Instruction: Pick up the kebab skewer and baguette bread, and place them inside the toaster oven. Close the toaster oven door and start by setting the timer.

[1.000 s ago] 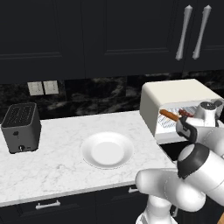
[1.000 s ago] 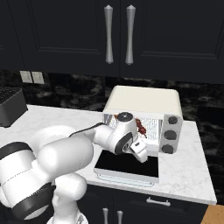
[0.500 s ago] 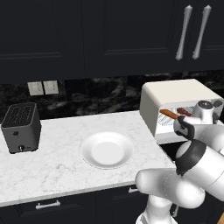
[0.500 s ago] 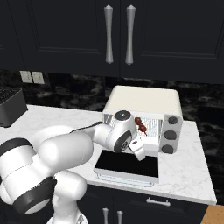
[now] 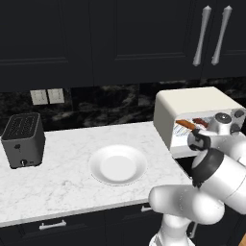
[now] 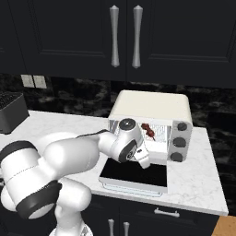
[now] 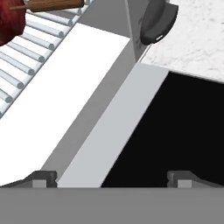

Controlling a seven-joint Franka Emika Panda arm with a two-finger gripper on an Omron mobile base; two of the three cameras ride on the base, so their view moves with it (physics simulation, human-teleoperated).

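Observation:
The cream-white toaster oven [image 6: 152, 108] [image 5: 192, 103] stands open, and its door [image 6: 133, 174] [image 7: 175, 131] lies flat in front of it. On the wire rack [image 7: 26, 57] lie the orange-brown baguette bread [image 5: 185, 125] and the dark red kebab skewer [image 5: 201, 123] [image 6: 148, 130] [image 7: 8, 22]. My gripper [image 6: 143, 160] [image 7: 111, 178] hangs open and empty just above the door's hinge edge, in front of the oven mouth, pointing down. A brown stick end [image 7: 48, 5] shows beside the meat. One dark knob [image 7: 155, 19] sits close to the gripper.
An empty white plate [image 5: 117, 165] rests mid-counter, left of the oven. The small black slot toaster [image 5: 23, 139] stands at the far left by the wall sockets. Dark cabinets with silver handles [image 6: 124, 37] hang above. Three knobs [image 6: 179, 142] line the oven's right side.
The hand has shifted slightly left across the front of the oven mouth, staying open. The baguette and the skewer have stayed on the rack.

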